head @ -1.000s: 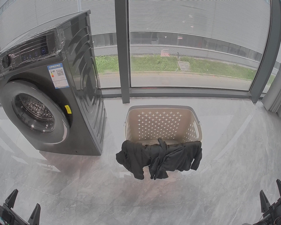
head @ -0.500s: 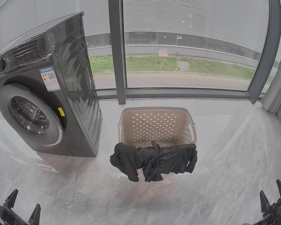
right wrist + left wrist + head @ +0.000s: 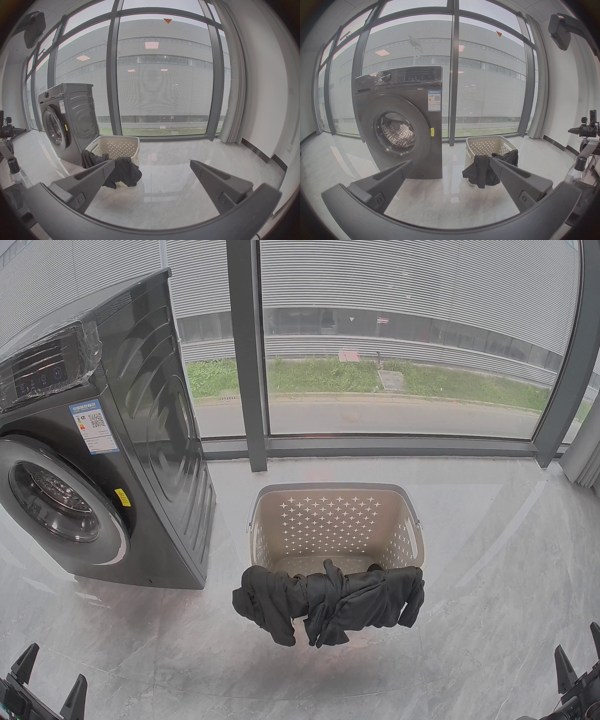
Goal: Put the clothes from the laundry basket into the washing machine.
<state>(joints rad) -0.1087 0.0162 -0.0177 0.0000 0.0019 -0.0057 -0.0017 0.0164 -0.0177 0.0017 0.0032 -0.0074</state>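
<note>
A beige laundry basket (image 3: pixel 337 515) stands on the floor ahead of me, in front of the window. Dark clothes (image 3: pixel 328 602) hang over its near rim, partly spilling outside. The dark grey washing machine (image 3: pixel 106 446) stands to the left with its round door (image 3: pixel 56 502) facing me. My left gripper (image 3: pixel 50 677) sits low at the bottom left, open and empty. At the bottom right my right gripper (image 3: pixel 578 652) is open and empty too. The left wrist view has the washing machine (image 3: pixel 400 122), basket (image 3: pixel 489 147) and clothes (image 3: pixel 484 168) beyond my left gripper (image 3: pixel 450 162). Past my right gripper (image 3: pixel 150 162) lie the clothes (image 3: pixel 120 170) and basket (image 3: pixel 115 147).
Glossy marble floor (image 3: pixel 475 590) spreads between me and the basket. A floor-to-ceiling window with a grey mullion (image 3: pixel 247 352) runs behind basket and machine. A curtain (image 3: pixel 581 452) hangs at the far right.
The whole head view has shifted: the machine sits farther left and the basket lower and nearer, so the camera moved. Both grippers have moved a little, still open.
</note>
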